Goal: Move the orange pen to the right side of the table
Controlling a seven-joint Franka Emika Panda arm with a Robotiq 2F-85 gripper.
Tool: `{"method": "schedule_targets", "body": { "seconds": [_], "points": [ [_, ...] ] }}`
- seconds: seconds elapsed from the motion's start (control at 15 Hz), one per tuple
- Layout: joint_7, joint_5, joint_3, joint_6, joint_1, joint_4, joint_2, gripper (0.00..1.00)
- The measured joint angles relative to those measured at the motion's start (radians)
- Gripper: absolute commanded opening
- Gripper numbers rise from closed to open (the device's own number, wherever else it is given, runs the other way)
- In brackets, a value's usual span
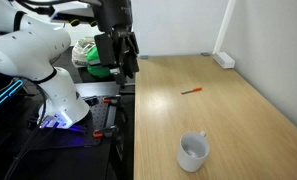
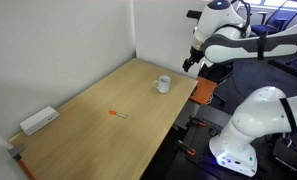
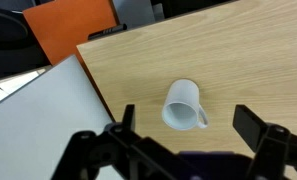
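Observation:
The orange pen [image 1: 192, 91] is a thin, short orange-red stick lying flat near the middle of the light wood table [image 1: 233, 115]; it also shows in an exterior view [image 2: 118, 116]. It is out of the wrist view. My gripper [image 1: 119, 62] hangs high over the table's edge, well away from the pen, and shows near the mug in an exterior view [image 2: 191, 63]. In the wrist view its fingers [image 3: 188, 132] are spread wide apart with nothing between them, above the table.
A white mug [image 1: 193, 151] stands upright on the table, also in an exterior view [image 2: 163, 84] and the wrist view [image 3: 184, 105]. A white power strip [image 2: 38, 121] sits at a table edge. An orange board [image 3: 73, 30] and a cluttered cart [image 1: 93, 100] stand beside the table.

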Motion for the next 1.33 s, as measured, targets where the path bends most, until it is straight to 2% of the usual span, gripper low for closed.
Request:
{"method": "schedule_targets", "body": {
  "seconds": [0.73,1.33],
  "points": [
    [-0.006,0.0,0.001,0.001,0.016,0.02,0.004,1.0],
    [-0.146,0.0,-0.006,0.094,0.136,0.129,0.129,1.0]
  ]
}}
